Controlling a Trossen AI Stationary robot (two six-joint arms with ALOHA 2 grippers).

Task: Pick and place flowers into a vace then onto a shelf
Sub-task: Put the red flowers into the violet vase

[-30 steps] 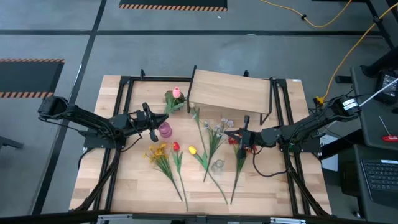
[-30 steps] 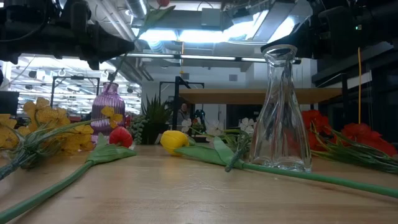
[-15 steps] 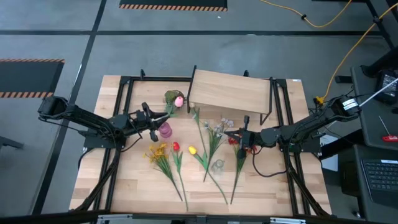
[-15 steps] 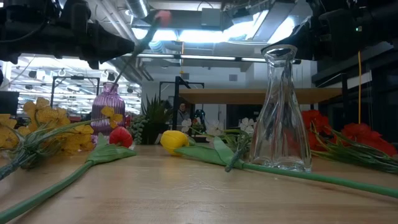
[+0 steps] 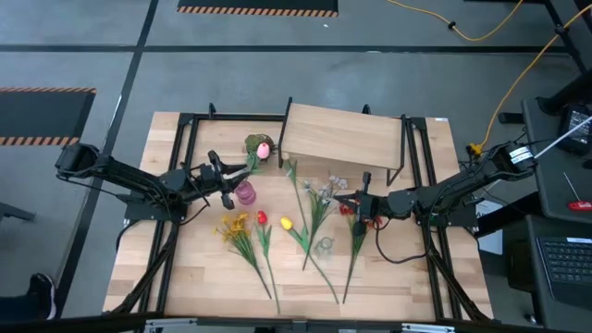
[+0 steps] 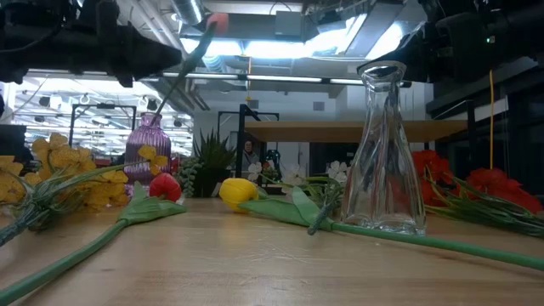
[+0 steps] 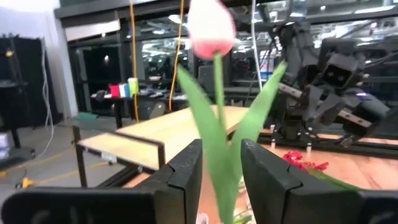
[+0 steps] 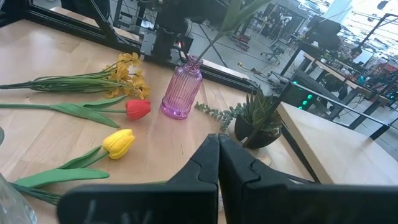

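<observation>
A pink tulip (image 5: 264,149) stands with its stem in the purple ribbed vase (image 5: 245,192) and leans toward the shelf (image 5: 342,137). My left gripper (image 7: 222,152) hangs above the vase with its fingers apart, and the tulip's stem and leaves run up between them. My right gripper (image 5: 356,200) is shut and hovers over the red clusters (image 5: 350,211) near the shelf's front edge. Yellow blooms (image 5: 236,227), a red tulip (image 5: 262,218), a yellow tulip (image 5: 286,223) and white blossoms (image 5: 324,190) lie flat on the table. My left gripper has its fingers (image 7: 186,168) on either side of the pink tulip's stem (image 7: 219,124), a little above the vase's mouth. They come at it level from the table's left. I cannot tell whether they touch the stem or its leaves.
A clear glass vase (image 5: 323,246) stands upright among the lying stems near the table's middle. A small green potted plant (image 8: 258,121) sits by the shelf's left end. Black frame rails (image 5: 180,148) run along both sides of the table.
The pink tulip has sunk lower over the purple vase, and its bud has swung a little toward the table's near edge. It now leans from the vase's mouth. Both arms have kept their places.
</observation>
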